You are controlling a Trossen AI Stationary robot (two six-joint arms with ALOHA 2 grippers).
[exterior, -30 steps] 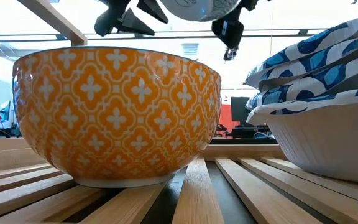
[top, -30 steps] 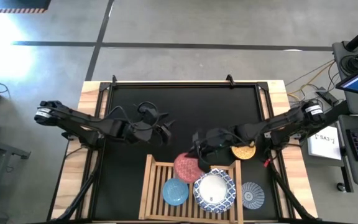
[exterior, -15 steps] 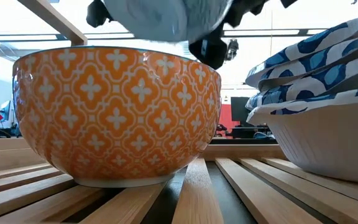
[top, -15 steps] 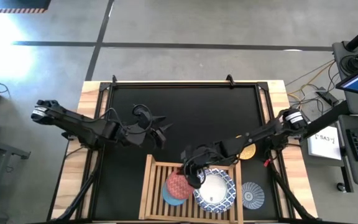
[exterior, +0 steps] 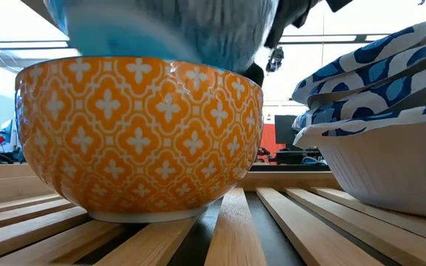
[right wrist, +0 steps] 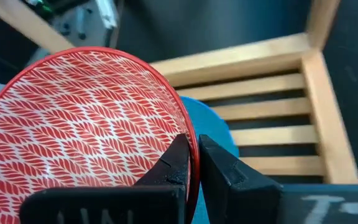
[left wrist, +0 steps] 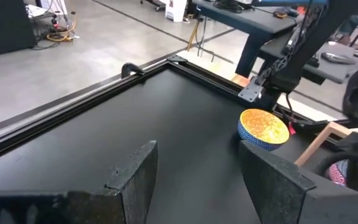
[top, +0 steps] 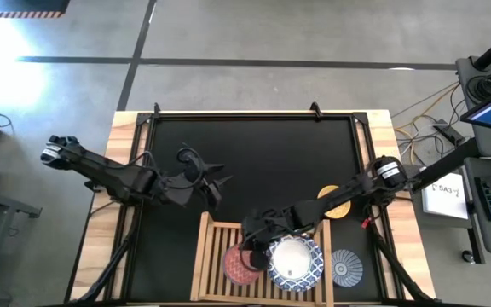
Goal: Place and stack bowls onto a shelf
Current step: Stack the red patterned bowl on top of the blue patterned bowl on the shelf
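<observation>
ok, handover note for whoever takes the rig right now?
Right tool: shut on the red bowl rim, holding it over the blue bowl on the shelf.
Left tool: open, empty, waiting over the black mat.
Done: white bowls stacked on the shelf beside the blue one.
Left: release red; the yellow bowl on the mat and the grey-blue bowl beside the shelf.

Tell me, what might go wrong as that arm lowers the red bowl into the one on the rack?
The right gripper pinches only the thin rim of the red bowl, so the bowl could slip or tilt. It hangs just above the blue bowl on the wooden shelf; released off-centre, it might sit crooked or chip an edge. The stack of white patterned bowls stands close beside, so the arm could bump it. The left gripper waits open over the mat.
</observation>
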